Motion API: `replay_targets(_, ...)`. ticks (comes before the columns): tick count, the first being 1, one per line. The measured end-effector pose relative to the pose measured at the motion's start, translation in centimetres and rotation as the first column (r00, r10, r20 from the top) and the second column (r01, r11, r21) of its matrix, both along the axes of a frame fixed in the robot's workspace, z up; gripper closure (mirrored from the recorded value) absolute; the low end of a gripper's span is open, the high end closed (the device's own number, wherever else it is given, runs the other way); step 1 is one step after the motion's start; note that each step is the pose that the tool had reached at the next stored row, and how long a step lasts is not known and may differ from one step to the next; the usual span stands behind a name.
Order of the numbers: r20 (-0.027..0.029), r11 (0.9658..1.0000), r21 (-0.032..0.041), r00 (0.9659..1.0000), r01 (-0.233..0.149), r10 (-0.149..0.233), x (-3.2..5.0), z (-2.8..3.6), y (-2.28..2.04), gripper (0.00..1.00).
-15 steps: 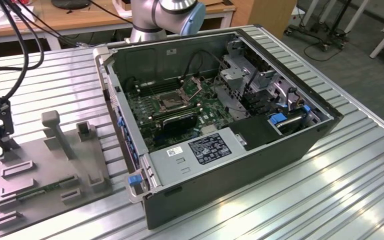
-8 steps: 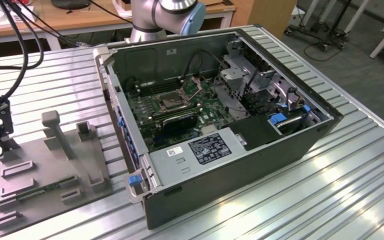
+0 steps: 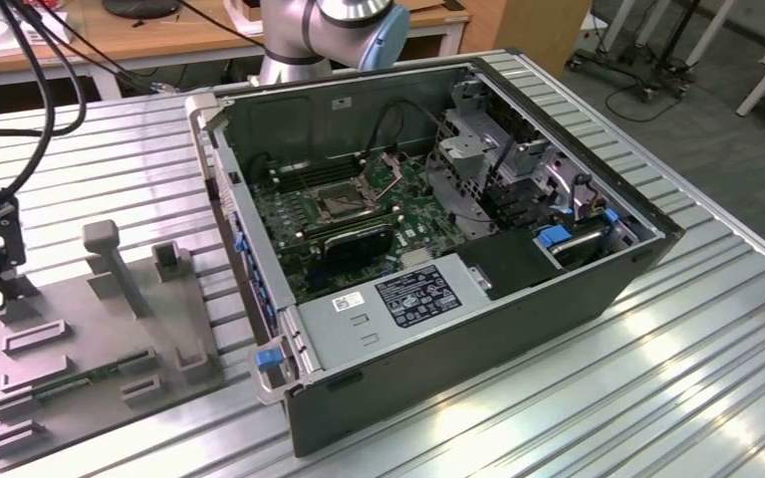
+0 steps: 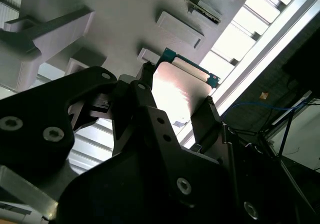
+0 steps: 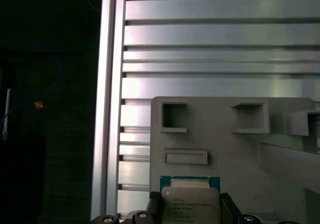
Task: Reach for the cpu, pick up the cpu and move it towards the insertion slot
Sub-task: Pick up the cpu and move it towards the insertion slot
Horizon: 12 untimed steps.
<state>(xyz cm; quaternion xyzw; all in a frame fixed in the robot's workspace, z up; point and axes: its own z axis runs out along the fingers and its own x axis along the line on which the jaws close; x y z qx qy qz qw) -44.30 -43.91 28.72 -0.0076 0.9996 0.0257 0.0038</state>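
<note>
cpu is in the claw. Gripper is closed down to chip width, with its black fingers against two opposite edges and the metal lid face exposed between them. The chip is lifted off the surface below.

It sits over the grey fixture plate, near the plate's edge and just beside a shallow rectangular pocket. In the exterior view the gripper is at the exterior view's left, at the far corner of that plate. A memory stick lies on the plate.

The insertion slot is on the green motherboard inside the open PC case, well apart from the claw. Everything sits on the slatted aluminium table.
</note>
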Motion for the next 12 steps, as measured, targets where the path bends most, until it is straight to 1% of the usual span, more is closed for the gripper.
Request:
replay_targets(3,0.0,1.0,0.0,1.0,0.0,0.0,0.0,0.17,0.0,0.46)
replay_targets(4,0.0001,1.0,0.0001,1.0,0.0,0.0,0.0,0.85,0.0,0.46)
replay_targets(9,0.0002,1.0,0.0002,1.0,0.0,0.0,0.0,1.07,0.0,0.46)
replay_targets(10,0.0001,1.0,0.0001,1.0,0.0,0.0,0.0,1.61,0.0,0.46)
replay_targets(12,0.0002,1.0,0.0001,1.0,0.0,0.0,0.0,1.67,0.0,0.46)
